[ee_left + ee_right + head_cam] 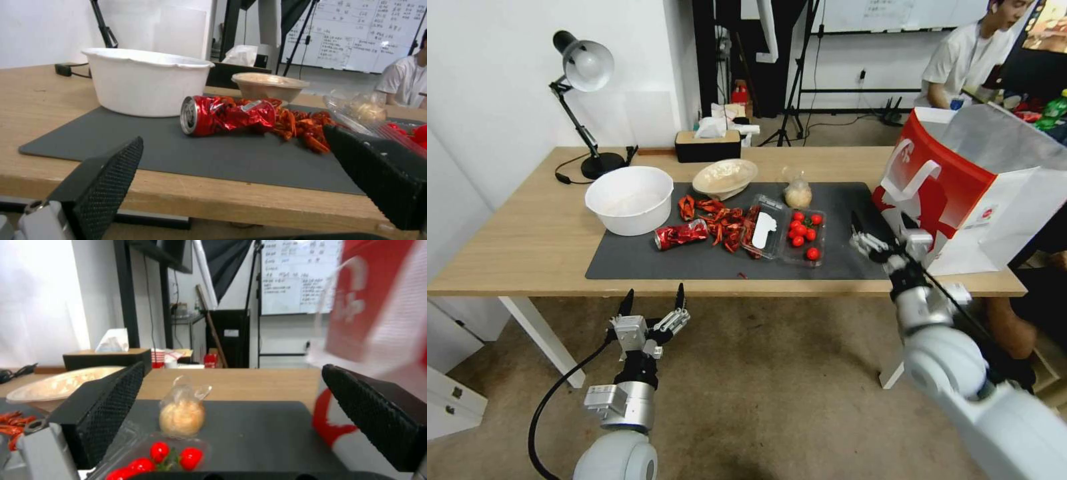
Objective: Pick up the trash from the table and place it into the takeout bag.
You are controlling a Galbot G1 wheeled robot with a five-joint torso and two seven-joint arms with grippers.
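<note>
1. Left claw (652, 301) is held released in front of the desk's (527, 247) near edge.
2. Right claw (872, 235) is released over the mat (694, 260), just beside the bag (960, 193).
3. Can (681, 235) lies on the mat; knotted bag (798, 193) and bowl (724, 177) sit farther back.

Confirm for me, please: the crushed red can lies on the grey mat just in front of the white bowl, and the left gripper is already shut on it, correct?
Not quite. The crushed red can does lie on the grey mat in front of the white bowl, but the left gripper is held open in front of the table edge, its jaws apart and empty, as the left wrist view shows.
</note>
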